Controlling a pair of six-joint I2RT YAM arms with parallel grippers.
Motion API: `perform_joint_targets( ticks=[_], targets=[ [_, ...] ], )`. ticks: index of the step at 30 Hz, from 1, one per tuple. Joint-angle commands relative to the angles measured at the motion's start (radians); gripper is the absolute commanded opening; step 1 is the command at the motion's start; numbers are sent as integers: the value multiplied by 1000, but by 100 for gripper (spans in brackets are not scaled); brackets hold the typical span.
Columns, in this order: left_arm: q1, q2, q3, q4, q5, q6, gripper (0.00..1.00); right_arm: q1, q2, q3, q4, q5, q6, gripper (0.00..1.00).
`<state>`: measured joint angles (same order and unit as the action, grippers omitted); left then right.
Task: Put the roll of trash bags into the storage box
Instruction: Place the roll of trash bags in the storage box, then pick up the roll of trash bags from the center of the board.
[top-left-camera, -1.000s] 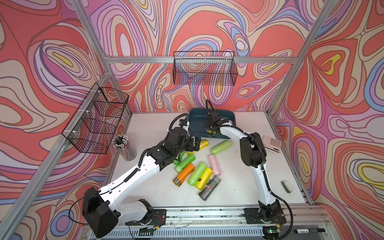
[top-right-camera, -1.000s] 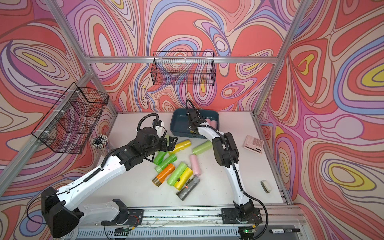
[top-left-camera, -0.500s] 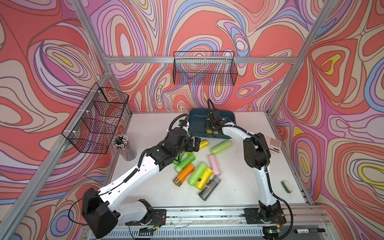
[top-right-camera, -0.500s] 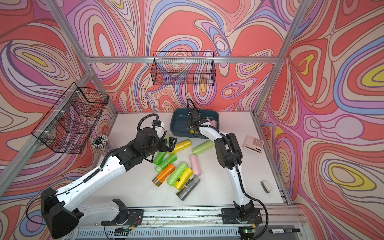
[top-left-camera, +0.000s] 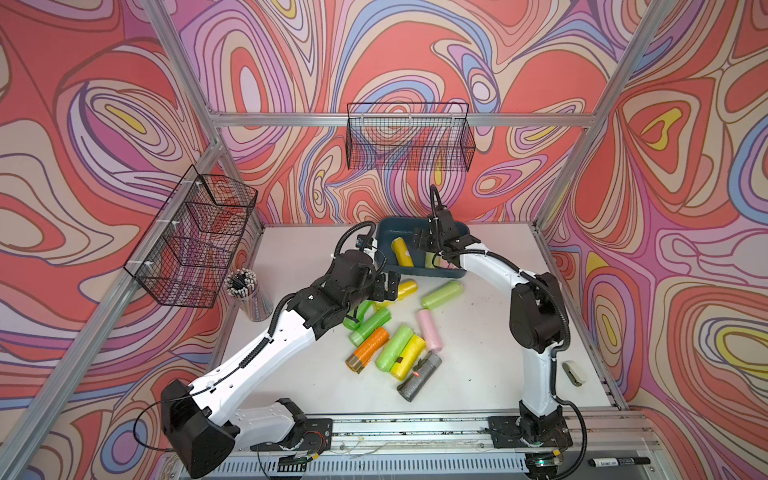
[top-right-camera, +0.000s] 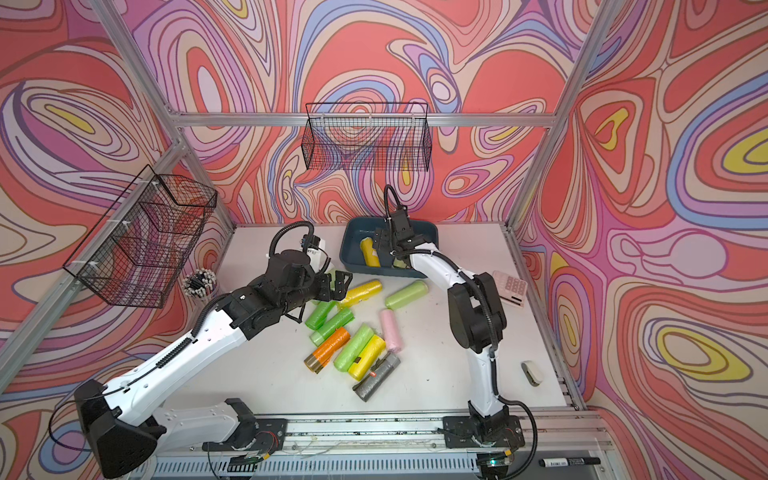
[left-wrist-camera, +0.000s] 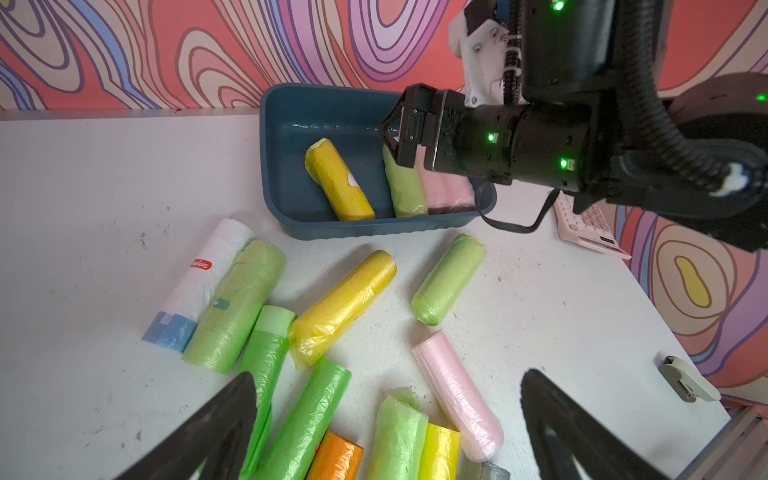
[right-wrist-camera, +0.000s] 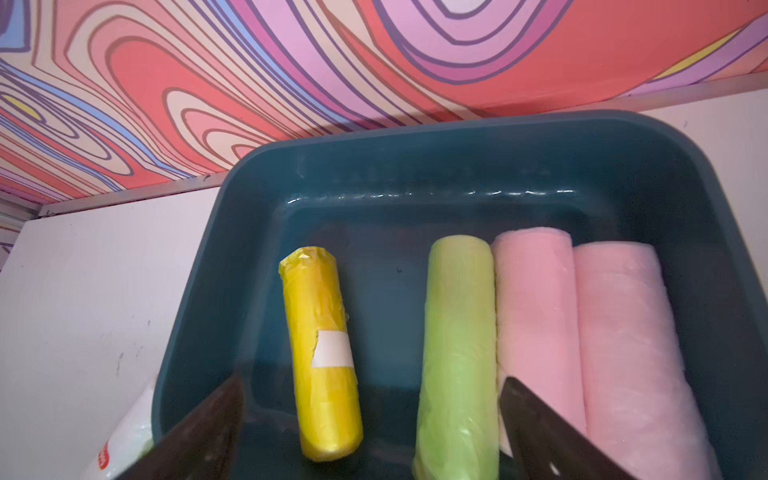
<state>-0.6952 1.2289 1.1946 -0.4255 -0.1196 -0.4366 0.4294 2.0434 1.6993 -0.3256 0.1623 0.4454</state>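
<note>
Right gripper (right-wrist-camera: 370, 384): jaws apart over box (right-wrist-camera: 195, 299); its arm (top-left-camera: 490, 266) mostly hides pink rolls (right-wrist-camera: 582, 332) in both top views. Left gripper (left-wrist-camera: 386, 374): jaws apart above loose rolls (left-wrist-camera: 340, 303), fingers partly cut off.

Robot lab cell (bench-top), aluminium frame (top-left-camera: 291, 119), swirl-patterned walls (top-left-camera: 415, 50)

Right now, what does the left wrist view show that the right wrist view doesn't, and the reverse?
Only the left wrist view: the coloured loose rolls on the table, the pink calculator, and the right gripper seen from outside, open above the storage box. Only the right wrist view: the two pink rolls plainly side by side. Both: that box holding a yellow roll and a light green roll.
</note>
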Motion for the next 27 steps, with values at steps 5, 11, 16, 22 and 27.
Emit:
perform_joint_targets(
  ticks=[5, 11, 16, 22, 27],
  targets=[
    [-6, -22, 4, -85, -51, 21, 100, -2, -207, -139, 11, -24, 9, 98],
    [-6, -42, -19, -116, -79, 20, 100, -1, -406, -281, 12, -105, 37, 98],
    [-6, -56, -48, -126, -86, -7, 100, -2, -568, -425, 18, -162, 55, 98],
    [-6, -74, -82, -156, -92, -22, 100, -2, -742, -590, 26, -255, 80, 98],
    [-6, -78, -103, -188, -95, -10, 100, -2, -857, -726, 43, -292, 115, 98]
  ],
)
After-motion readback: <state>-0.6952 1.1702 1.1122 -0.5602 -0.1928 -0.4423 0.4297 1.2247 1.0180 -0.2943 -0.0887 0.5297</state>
